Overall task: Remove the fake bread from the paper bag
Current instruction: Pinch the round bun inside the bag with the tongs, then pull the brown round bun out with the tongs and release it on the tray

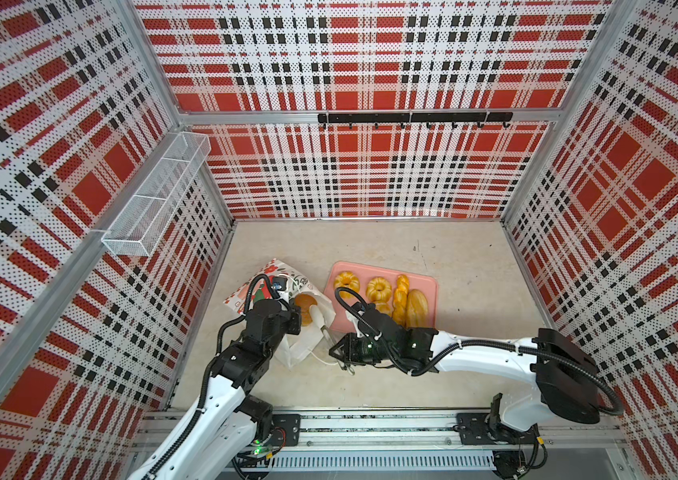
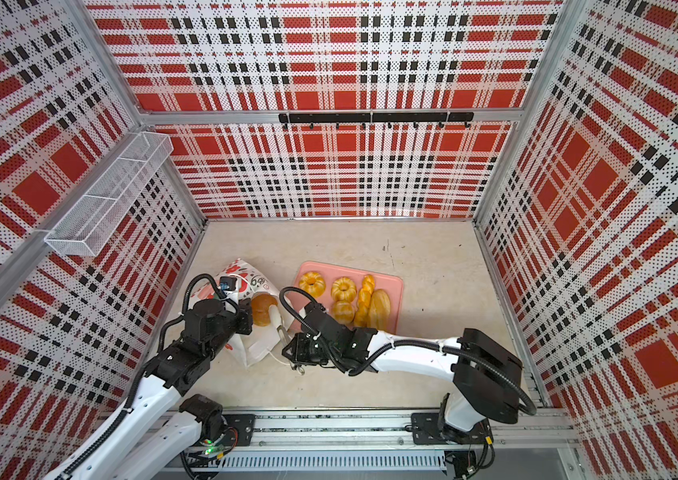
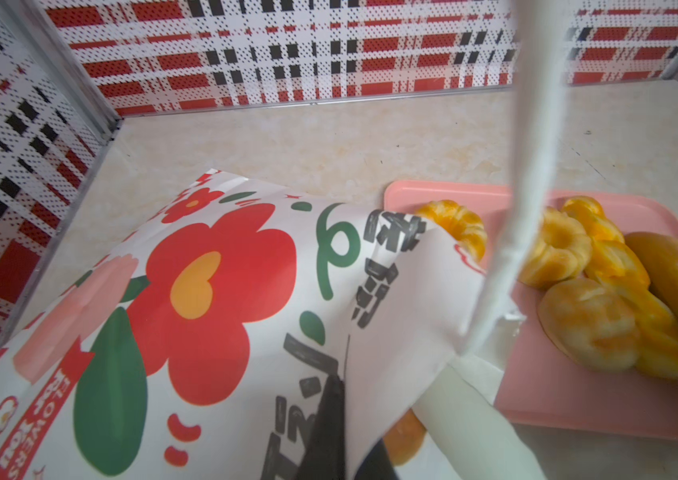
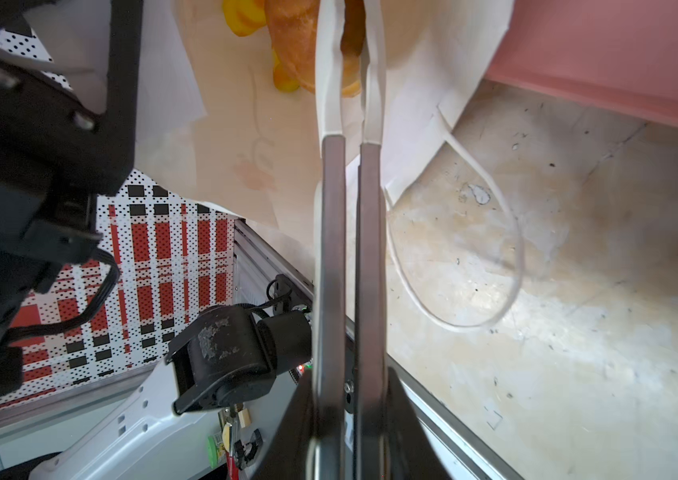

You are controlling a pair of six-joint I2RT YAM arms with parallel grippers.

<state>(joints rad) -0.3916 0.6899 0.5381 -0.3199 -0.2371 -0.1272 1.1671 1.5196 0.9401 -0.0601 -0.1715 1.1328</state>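
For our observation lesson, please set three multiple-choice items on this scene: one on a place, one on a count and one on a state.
1. In both top views, the paper bag lies where relative to the pink tray?
A. to its right
B. on top of it, in the middle
C. to its left

2. How many loaves lie on the tray?
A. two
B. five
C. nine

3. The right gripper is:
A. shut on tongs
B. open and empty
C. shut on the bag's cord handle

Answers:
1 C: the bag shows on the tray's left side.
2 B: two rings, a round roll, a twist and a long loaf.
3 A: its jaws clamp the tongs' metal arms.
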